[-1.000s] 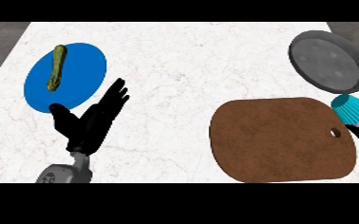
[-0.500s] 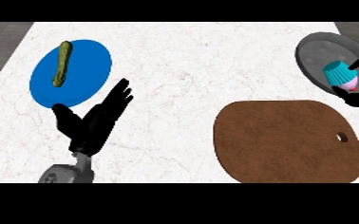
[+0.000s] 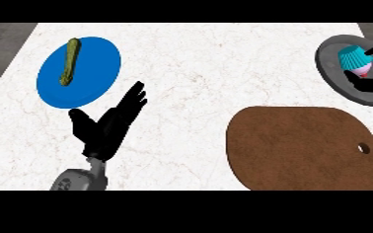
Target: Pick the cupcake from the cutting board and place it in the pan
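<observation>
Round grey metal pan (image 3: 329,61): cut by the view's right edge, far side unseen. Teal-wrapped, pink-topped cupcake (image 3: 354,59): partly covered by 2 black bits of the right hand (image 3: 357,83); most of that hand beyond the edge, grasp impossible to judge. Brown rounded wooden cutting board (image 3: 299,148): clipped at right and bottom. Grey left forearm (image 3: 76,180): cut off below. Long olive-green food (image 3: 70,61) on the round blue plate (image 3: 91,79): too small to name.

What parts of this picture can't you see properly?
Right robot hand: head view, nearly all past the right edge.
Pan: head view, its right side cut off by that edge.
Cupcake: the robot hand hides whether it rests on the pan.
Green thing on the blue plate: too small to name.
</observation>
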